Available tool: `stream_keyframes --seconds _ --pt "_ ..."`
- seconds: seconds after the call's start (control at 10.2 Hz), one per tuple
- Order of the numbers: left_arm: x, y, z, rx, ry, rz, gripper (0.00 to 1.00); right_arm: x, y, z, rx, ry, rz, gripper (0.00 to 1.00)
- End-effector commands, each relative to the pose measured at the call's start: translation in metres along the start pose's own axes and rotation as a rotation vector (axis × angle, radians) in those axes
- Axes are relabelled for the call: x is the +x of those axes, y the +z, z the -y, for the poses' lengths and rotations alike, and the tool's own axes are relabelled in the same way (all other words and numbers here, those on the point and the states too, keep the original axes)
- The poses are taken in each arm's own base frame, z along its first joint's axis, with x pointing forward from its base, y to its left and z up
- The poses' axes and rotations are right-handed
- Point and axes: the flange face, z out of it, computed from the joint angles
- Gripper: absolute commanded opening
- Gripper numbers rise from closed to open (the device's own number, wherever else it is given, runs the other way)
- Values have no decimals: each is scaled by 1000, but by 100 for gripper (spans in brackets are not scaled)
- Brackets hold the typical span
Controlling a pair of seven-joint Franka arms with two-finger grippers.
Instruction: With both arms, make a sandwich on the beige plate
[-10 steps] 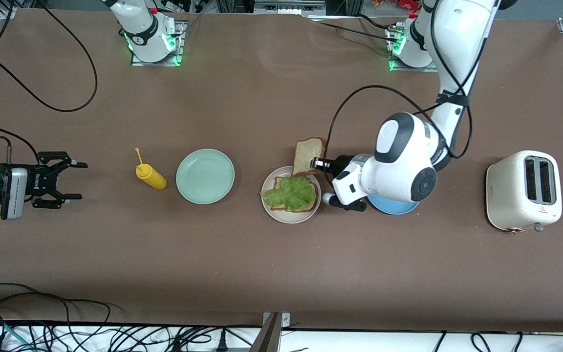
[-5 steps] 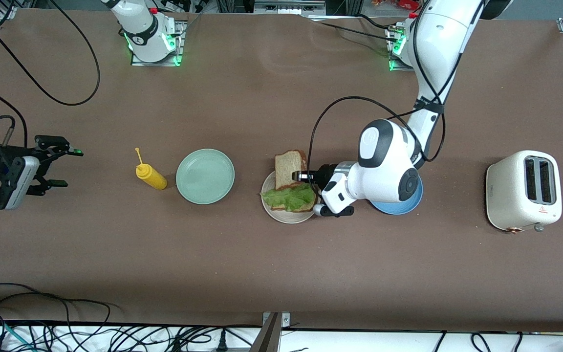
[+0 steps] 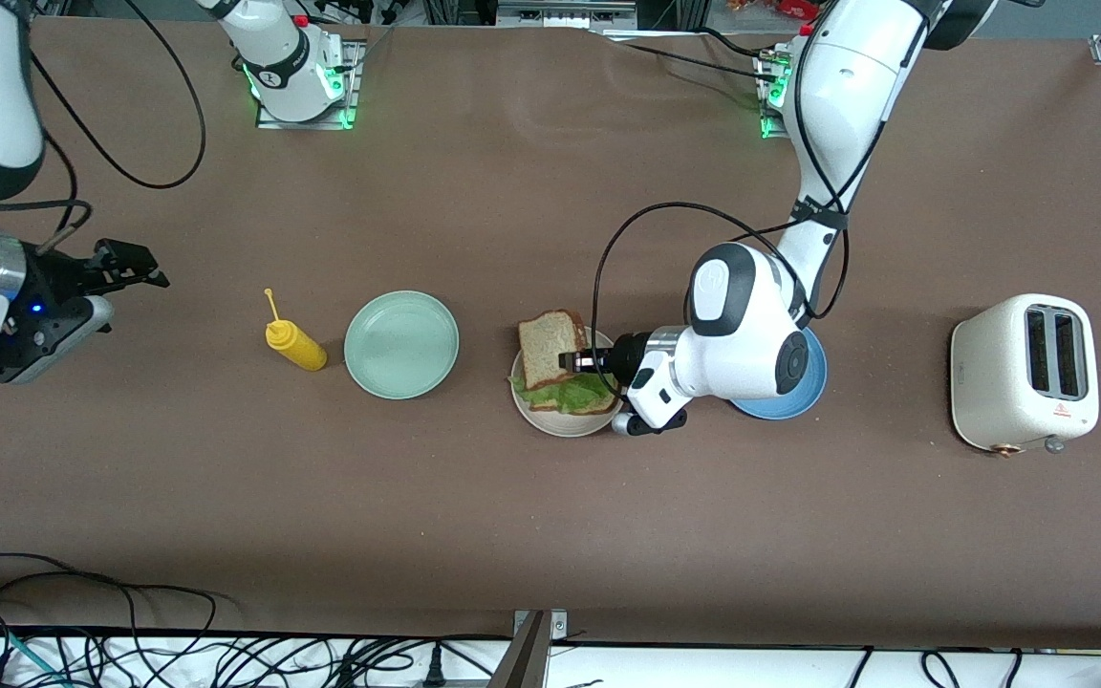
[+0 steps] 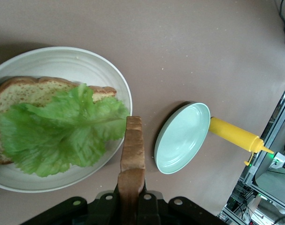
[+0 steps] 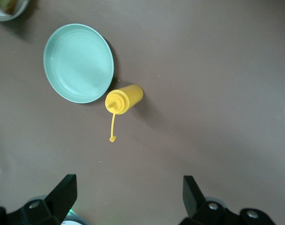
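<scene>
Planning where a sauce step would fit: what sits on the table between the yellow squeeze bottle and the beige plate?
Only the mint green plate, empty, between the yellow squeeze bottle and the beige plate; front view shows it.

Three plates (image 3: 401, 345), two bread slices (image 3: 550, 346), perhaps one lettuce leaf (image 3: 565, 393), one bottle (image 3: 295, 345), one toaster (image 3: 1025, 372).

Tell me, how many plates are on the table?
3: the beige plate in the middle, the mint green plate beside the yellow bottle, the blue plate partly under the left arm.
</scene>
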Motion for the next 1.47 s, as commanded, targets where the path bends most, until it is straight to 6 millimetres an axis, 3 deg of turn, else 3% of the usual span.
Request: stream_keyframes --seconds 0.0,0.2,0.29,0.49,0.98,1.17,1.37 --pt "7 6 1 -23 -10 -2 0 -27 2 20 -76 199 -26 100" --pt "10 11 8 -14 -12 -1 0 -51 -7 37 -121 408 -53 100" --pt "14 11 14 -9 -16 -2 0 -69 -24 36 -125 461 -87 100" --pt "20 15 27 -1 28 0 0 -81 -31 20 -126 499 -122 100" --pt "38 14 44 6 42 -94 0 -85 -34 15 -84 538 -160 100" --pt "39 17 48 11 57 -91 1 -81 -36 24 -75 632 -167 100" --pt "38 19 49 14 58 -87 10 -85 -39 13 -88 638 -185 100"
